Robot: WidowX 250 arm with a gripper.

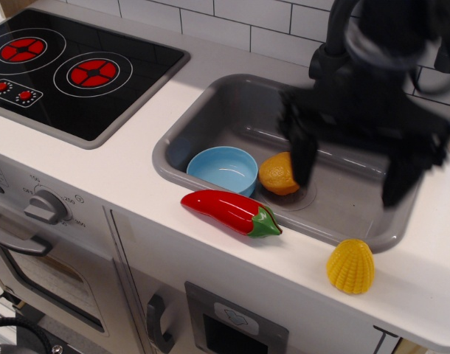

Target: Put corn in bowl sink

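The sink (232,110) is a grey basin set in the white counter (136,177), with the stove (70,74) to its left. Above the sink's right half hangs the gripper (352,173), blurred, its 2 fingers spread wide and empty.

Inside the sink, the bowl (222,170) sits at the front left, empty, with the drumstick (278,174) just beside it and partly hidden by 1 finger. A red pepper (231,212) lies on the front rim.

The corn (351,266) stands dome-up on the counter, outside the sink near its front right corner. It looks light, hollow and rigid; the ribbed kernels should give grip, but the taper could squirt it downward. A hold low across its widest part seems safest.
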